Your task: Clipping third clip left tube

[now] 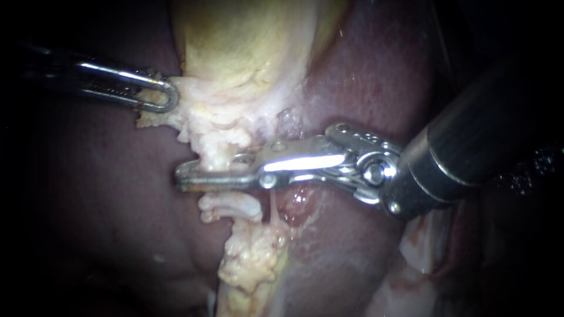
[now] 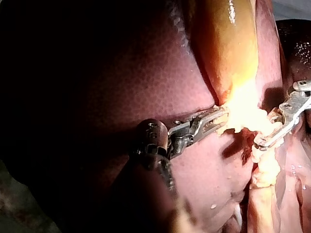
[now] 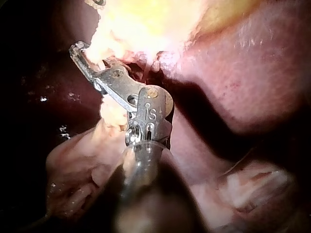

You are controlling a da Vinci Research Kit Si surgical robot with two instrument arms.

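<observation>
The liver (image 1: 88,194) is the bed for everything here, a dark red, moist, finely mottled surface with small glints. It is brightly lit around the instruments and falls into darkness toward its edges, and nothing of the room can be made out beyond. The yellow-green gallbladder (image 1: 247,41) lies on it and ends in a ragged, pale, fatty margin. The left instrument (image 1: 167,97) has its looped jaws closed on the outer corner of that margin. From the margin a pale, lumpy tube (image 1: 249,252) runs down across the liver. The right instrument (image 1: 185,179) reaches across the tube just beneath the margin. Its long jaws are drawn narrow with the tube between them, touching it from both sides. A thinner strand (image 1: 274,211) hangs just beside the tube, under the jaws.
</observation>
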